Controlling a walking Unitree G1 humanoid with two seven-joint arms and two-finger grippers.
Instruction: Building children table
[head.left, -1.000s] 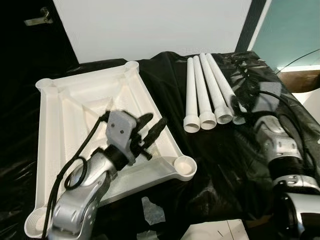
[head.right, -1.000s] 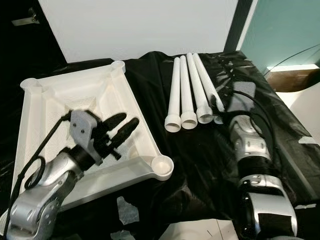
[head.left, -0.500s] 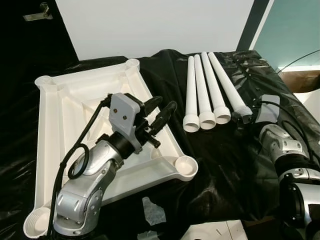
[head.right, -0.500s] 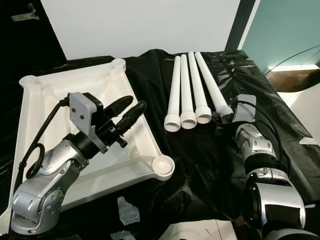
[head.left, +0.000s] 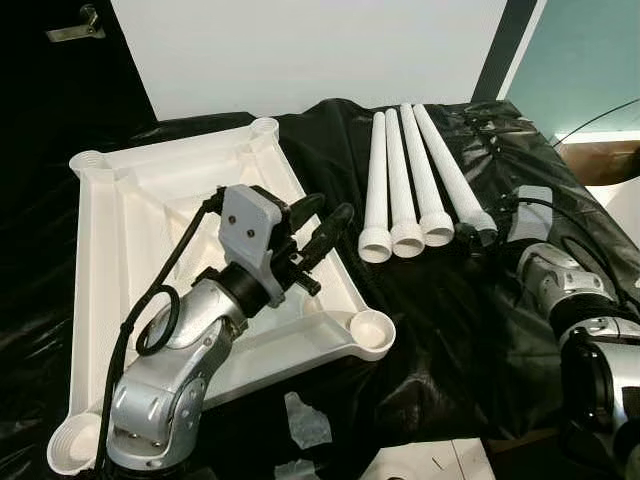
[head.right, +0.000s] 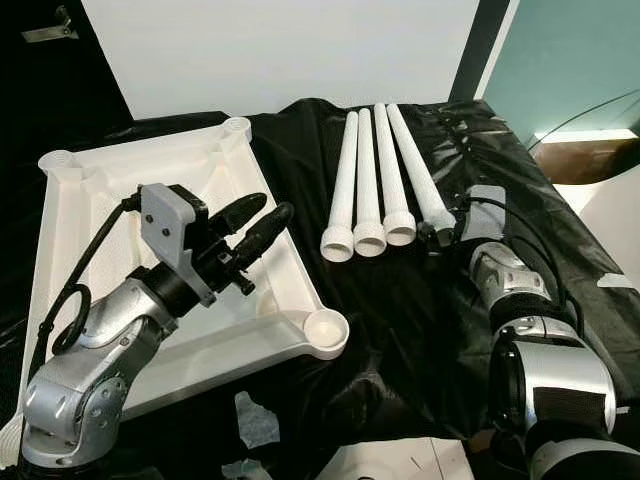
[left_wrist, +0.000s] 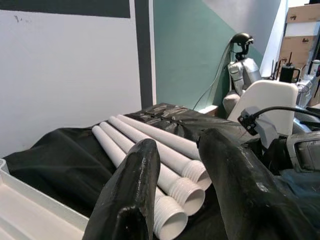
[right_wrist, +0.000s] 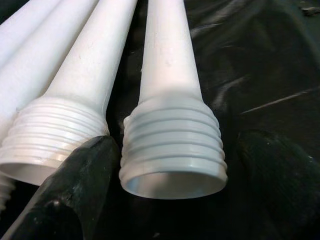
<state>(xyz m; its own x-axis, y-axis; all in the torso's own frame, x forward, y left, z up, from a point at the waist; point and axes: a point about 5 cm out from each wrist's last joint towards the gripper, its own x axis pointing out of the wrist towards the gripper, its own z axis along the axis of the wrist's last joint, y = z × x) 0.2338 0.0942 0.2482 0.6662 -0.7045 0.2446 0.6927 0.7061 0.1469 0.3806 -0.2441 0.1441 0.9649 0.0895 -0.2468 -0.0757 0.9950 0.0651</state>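
Note:
A white upturned tabletop (head.left: 110, 230) with round corner sockets lies at the left on the black cloth. Several white legs (head.left: 400, 180) with threaded ends lie side by side to its right. My left gripper (head.left: 328, 210) hovers open over the tabletop's right rim, holding nothing. In the left wrist view its fingers (left_wrist: 135, 190) point toward the legs (left_wrist: 150, 145). My right gripper (head.left: 476, 238) sits low at the near end of the rightmost leg (head.left: 450, 175). Up close, its open fingers (right_wrist: 70, 195) flank that leg's threaded end (right_wrist: 172, 150).
Black plastic sheeting (head.left: 450, 330) covers the table. A white panel (head.left: 320, 50) stands behind it and a teal wall (head.left: 590, 60) at the right. White scraps (head.left: 305, 420) and a white box (head.left: 430, 462) lie at the front edge. A socket (head.left: 372, 328) sits at the tabletop's near right corner.
My left arm has risen and reached farther over the tabletop's right rim. The right gripper has settled at the rightmost leg's threaded end, and the legs have shifted slightly left.

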